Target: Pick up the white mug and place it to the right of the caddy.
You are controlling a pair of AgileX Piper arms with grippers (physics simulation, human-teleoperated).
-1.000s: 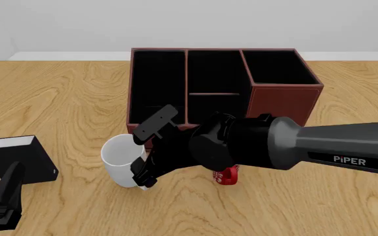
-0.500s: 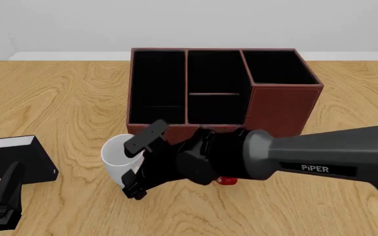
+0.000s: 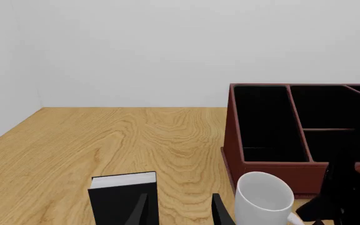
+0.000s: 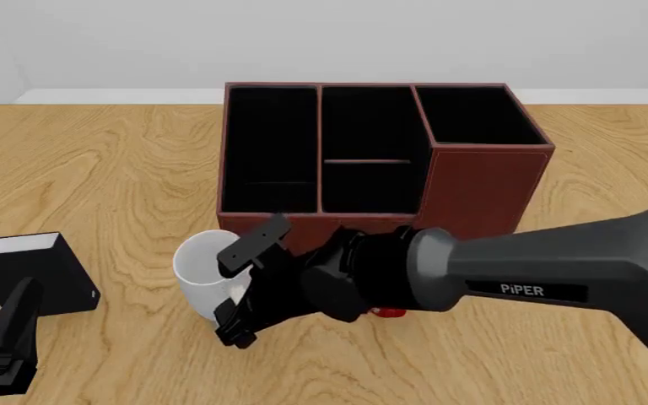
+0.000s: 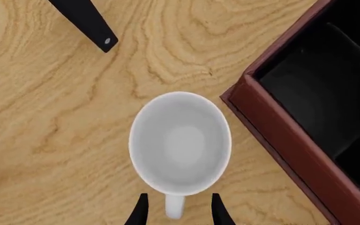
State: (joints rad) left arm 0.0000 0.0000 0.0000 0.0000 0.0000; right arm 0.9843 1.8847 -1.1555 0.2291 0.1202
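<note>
R gripper [image 5: 176, 212] open astride white mug [image 4: 202, 274] handle; caddy [image 4: 375, 156] just behind; L gripper [image 3: 178, 211] open.

Simulated tabletop test scene — bare wood-grain table [image 4: 110, 160], blank pale wall [image 3: 167, 47] (flat, render-clean), nothing homely.

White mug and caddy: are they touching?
Apart. The right wrist view, looking down, shows bare table between the white mug and the caddy wall.
</note>
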